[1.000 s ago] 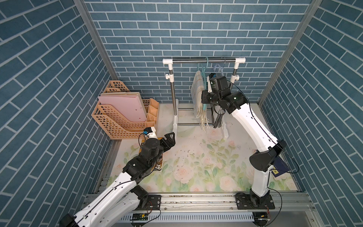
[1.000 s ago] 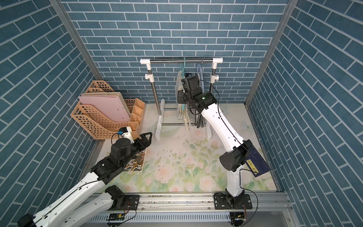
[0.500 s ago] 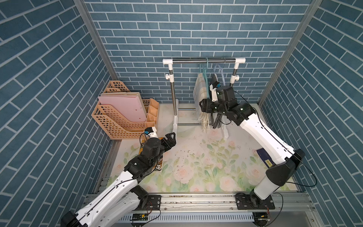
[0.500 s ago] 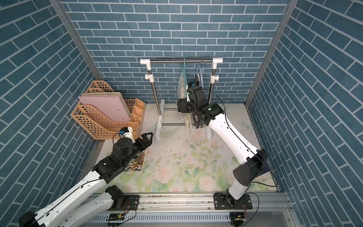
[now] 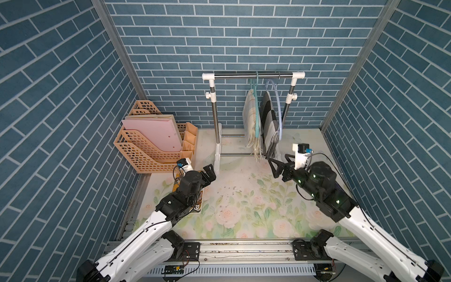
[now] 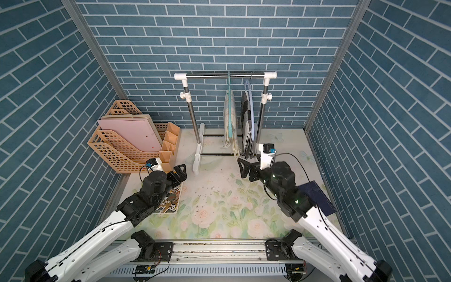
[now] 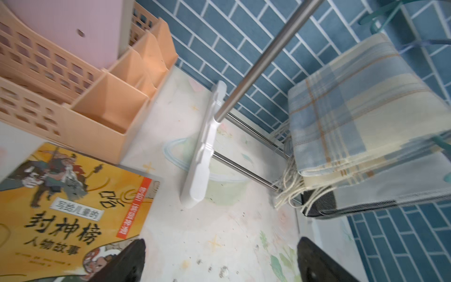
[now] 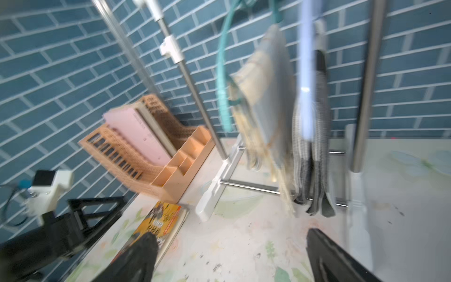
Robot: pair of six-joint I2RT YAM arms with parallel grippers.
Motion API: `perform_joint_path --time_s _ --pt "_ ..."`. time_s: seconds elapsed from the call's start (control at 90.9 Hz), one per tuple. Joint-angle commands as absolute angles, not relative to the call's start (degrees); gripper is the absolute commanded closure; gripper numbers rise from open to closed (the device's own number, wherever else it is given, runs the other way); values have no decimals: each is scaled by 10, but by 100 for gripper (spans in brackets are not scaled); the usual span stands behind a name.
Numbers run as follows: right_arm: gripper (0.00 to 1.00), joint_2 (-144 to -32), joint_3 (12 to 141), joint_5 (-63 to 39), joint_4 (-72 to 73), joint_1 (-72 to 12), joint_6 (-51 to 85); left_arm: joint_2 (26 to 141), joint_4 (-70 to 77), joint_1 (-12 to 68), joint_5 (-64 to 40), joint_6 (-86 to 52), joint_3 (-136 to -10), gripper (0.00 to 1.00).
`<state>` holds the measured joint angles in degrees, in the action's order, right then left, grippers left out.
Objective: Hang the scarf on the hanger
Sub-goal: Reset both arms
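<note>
A metal clothes rack (image 5: 234, 76) stands at the back of the floral mat. A teal hanger (image 5: 256, 107) on its bar carries a pale plaid scarf (image 5: 250, 122) with fringe. Beside it, a light blue hanger (image 5: 278, 97) carries a black and grey checked scarf (image 5: 269, 127). Both scarves hang folded over their hangers, also seen in the right wrist view as the plaid scarf (image 8: 271, 97) and checked scarf (image 8: 314, 158). My right gripper (image 5: 280, 163) is open and empty, in front of the rack and apart from it. My left gripper (image 5: 207, 174) is open and empty over the mat.
A peach file organizer (image 5: 151, 146) with pink folders stands at the back left. An orange picture book (image 7: 73, 195) lies under my left arm. A dark blue flat item (image 6: 317, 197) lies at the right edge. The rack's white foot (image 5: 218, 151) is near my left gripper.
My right arm has pulled back from the hangers toward the front right, and its gripper has opened. The left arm has stayed in place.
</note>
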<state>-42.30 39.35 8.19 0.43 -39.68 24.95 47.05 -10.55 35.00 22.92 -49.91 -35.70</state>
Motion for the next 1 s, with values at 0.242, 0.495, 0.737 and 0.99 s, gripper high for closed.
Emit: perform_joint_path --time_s 0.242,0.495,0.737,0.99 --pt "0 -381 110 443 396 -385 144 482 248 346 463 -233 -191 0" --pt "0 -655 112 344 634 -265 6 653 569 300 455 39 -133 1" --pt "0 -725 184 186 506 -157 -39 759 642 182 357 46 -112 0" --pt "0 -737 60 123 713 -55 5 835 762 125 255 53 -104 0"
